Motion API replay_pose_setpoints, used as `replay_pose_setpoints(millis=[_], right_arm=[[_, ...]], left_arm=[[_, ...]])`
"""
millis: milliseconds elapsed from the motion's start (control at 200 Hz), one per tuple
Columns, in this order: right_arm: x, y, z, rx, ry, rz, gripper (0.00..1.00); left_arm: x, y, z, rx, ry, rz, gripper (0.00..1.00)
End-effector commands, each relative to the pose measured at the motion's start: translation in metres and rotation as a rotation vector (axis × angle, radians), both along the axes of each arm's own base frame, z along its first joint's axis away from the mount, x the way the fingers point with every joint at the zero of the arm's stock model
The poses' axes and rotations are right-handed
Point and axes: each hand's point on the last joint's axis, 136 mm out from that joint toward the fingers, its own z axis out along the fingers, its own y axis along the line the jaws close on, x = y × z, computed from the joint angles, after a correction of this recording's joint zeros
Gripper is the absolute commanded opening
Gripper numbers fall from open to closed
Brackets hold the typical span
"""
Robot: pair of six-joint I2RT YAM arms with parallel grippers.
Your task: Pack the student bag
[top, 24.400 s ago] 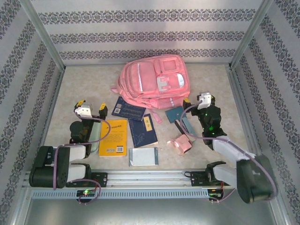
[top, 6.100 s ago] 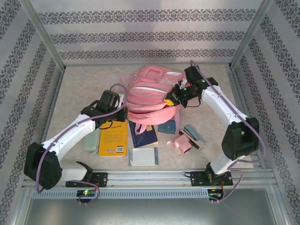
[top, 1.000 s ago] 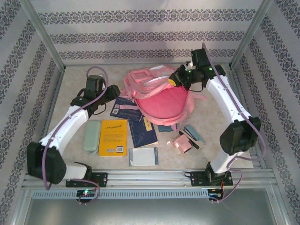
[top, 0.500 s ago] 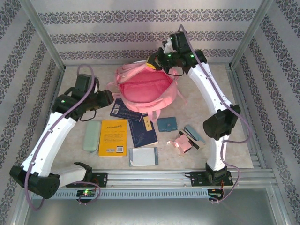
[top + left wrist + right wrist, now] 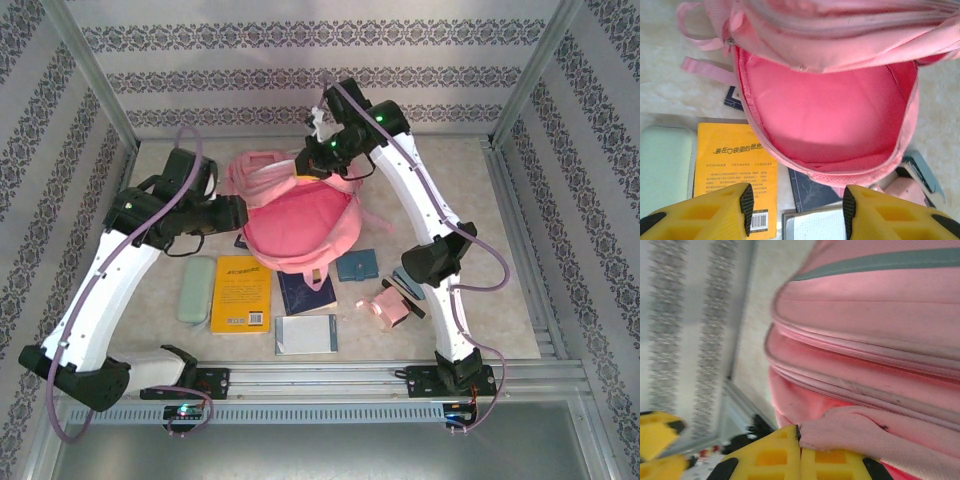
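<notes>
Two right gripper (image 5: 800, 450) fingers (image 5: 771, 458) pinch the student bag (image 5: 865, 315).

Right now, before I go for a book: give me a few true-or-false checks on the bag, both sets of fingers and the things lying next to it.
1. The student bag's main compartment gapes open, and no item shows inside it. True.
2. The right fingers are open and clear of the bag. False: they are shut on a fold of the bag's pink fabric at its rim.
3. The left fingers hold the yellow book. False: they are open and hold nothing, beside the bag's opening; the book lies flat on the table.
4. A pale green case lies beside the yellow book, on its left in the top view. True.
</notes>
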Motion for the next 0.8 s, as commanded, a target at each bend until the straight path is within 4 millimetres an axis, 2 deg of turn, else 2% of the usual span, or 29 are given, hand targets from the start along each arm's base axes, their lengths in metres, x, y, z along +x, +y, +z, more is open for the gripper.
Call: replay_pose_setpoints(millis=[0,85,165,260,300,360,405,475,535,630,704,794], right_arm=[[-0.015,-0.031,-0.008,-0.200,-0.083,0.027,0.00],[-0.021,-0.038,-0.019,-0.270,-0.072,0.011,0.02],[-0.027,-0.047,-0.037,-0.327,-0.034,-0.037,0.07],[-0.036,-0.052,-0.041,-0.232,-0.003,-0.146,0.09],[-0.038,-0.054,-0.045,-0.160,0.019,-0.212,0.22],[-0.041,-0.057,-0.047,-0.012,0.073,-0.295,0.51],[-0.041,-0.064,-0.048,0.097,0.106,-0.372,0.64],[-0.044,-0.078,-0.048,0.201,0.139,-0.454,0.66],[-0.047,-0.099,-0.045,0.232,0.134,-0.526,0.65],[-0.057,-0.141,-0.042,0.171,0.093,-0.622,0.61],[-0.065,-0.176,-0.044,0.103,0.062,-0.697,0.58],[-0.080,-0.198,-0.050,0.035,0.060,-0.739,0.57]], left_arm=[[-0.004,-0.012,0.010,0.098,-0.040,-0.127,0.54],[0.003,-0.027,0.009,0.105,-0.048,-0.177,0.54],[0.012,-0.031,0.008,0.149,-0.082,-0.192,0.55],[0.020,-0.036,0.012,0.205,-0.140,-0.237,0.55],[0.023,-0.037,0.011,0.237,-0.160,-0.263,0.55],[0.027,-0.043,0.010,0.266,-0.181,-0.307,0.55],[0.030,-0.050,0.008,0.286,-0.199,-0.350,0.56],[0.035,-0.066,0.001,0.316,-0.231,-0.434,0.58],[0.039,-0.082,-0.007,0.328,-0.244,-0.509,0.60],[0.047,-0.108,-0.026,0.371,-0.229,-0.607,0.63],[0.051,-0.131,-0.048,0.408,-0.190,-0.688,0.65],[0.050,-0.156,-0.073,0.455,-0.157,-0.787,0.70]])
